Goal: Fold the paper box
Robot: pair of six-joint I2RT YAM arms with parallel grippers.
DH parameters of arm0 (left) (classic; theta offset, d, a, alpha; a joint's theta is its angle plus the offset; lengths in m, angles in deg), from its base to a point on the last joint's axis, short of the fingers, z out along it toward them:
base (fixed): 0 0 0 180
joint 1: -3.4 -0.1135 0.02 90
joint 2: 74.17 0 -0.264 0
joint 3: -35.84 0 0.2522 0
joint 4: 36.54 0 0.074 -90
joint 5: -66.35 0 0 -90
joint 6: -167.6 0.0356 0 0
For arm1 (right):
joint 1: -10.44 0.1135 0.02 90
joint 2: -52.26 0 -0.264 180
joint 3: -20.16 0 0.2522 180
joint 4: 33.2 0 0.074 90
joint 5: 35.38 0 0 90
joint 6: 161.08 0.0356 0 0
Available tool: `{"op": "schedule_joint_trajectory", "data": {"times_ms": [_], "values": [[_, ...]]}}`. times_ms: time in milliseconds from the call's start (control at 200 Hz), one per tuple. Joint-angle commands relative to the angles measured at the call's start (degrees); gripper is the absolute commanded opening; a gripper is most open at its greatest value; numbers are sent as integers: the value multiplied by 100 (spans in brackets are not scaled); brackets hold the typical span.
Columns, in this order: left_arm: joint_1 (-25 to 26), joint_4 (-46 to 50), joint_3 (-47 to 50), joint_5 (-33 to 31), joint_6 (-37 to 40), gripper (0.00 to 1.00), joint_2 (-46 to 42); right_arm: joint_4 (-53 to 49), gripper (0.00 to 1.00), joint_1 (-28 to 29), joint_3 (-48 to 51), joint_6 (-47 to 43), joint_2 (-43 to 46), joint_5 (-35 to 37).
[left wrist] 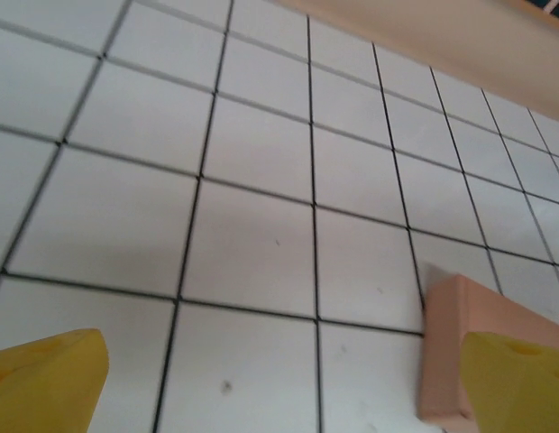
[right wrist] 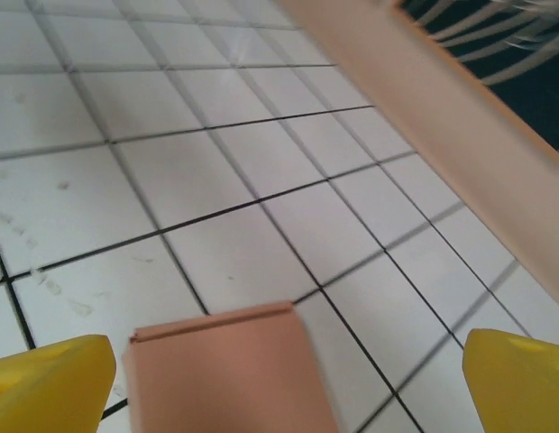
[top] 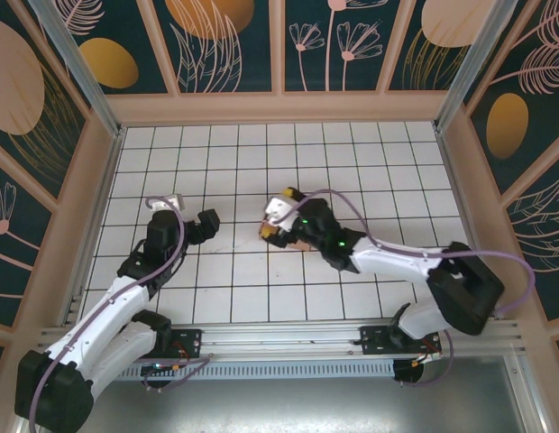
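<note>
Two claws hang well above the white tiled bench (top: 352,162), each with its yellow-tipped fingers spread wide.

The left claw (top: 206,225) sits left of the bench's middle in the overhead view. In its own wrist view the left claw (left wrist: 281,386) has its fingers (left wrist: 45,379) at the two lower corners. Bare tiles lie between them, and it is clamped on nothing.

The right claw (top: 272,227) reaches to about the middle of the bench, near the left claw. In its wrist view the right claw (right wrist: 284,383) is also wide apart.

The paper box (right wrist: 230,370) is salmon-pink and shows as a low rectangular block with a flat top. It lies on the tiles between the right claw's fingers, ungripped. It sits just beside the finger at the left of that picture, but they do not touch. A clear gap separates it from the other finger. A seam runs along its far edge.

In the left wrist view the box (left wrist: 442,352) shows a corner and one side wall at lower right, partly behind the finger there.
</note>
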Motion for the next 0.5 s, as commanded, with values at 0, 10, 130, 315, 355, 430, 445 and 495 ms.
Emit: {"op": "schedule_joint_trajectory", "data": {"times_ms": [0, 10, 130, 315, 355, 430, 445, 495], "values": [[-27, -1929, 671, -759, 1215, 99, -160, 1235, 99, -491, 823, 1324, 715, 167], [-27, -2097, 748, -785, 1300, 99, -184, 1278, 99, -548, 895, 1375, 791, 255], [-27, -3444, 1415, -1508, 2416, 99, -354, 1478, 99, -1159, 1784, 1686, 1861, 1550], [-186, -5214, 2090, -1951, 3708, 99, 420, 1339, 99, -2884, 2911, 2075, 3270, 1566], [-333, -5204, 2009, -1923, 3684, 99, 678, 1444, 99, -3292, 3084, 2222, 3329, 1389], [-677, -5284, 1907, -1727, 3480, 99, 1041, 1937, 99, -3968, 3436, 2504, 3176, 784], [-754, -5335, 1905, -1564, 3441, 99, 1092, 2073, 99, -4079, 3503, 2571, 3100, 687], [-998, -5459, 1861, -1253, 3243, 99, 1245, 2690, 99, -4457, 3654, 2785, 2773, 349]]}}
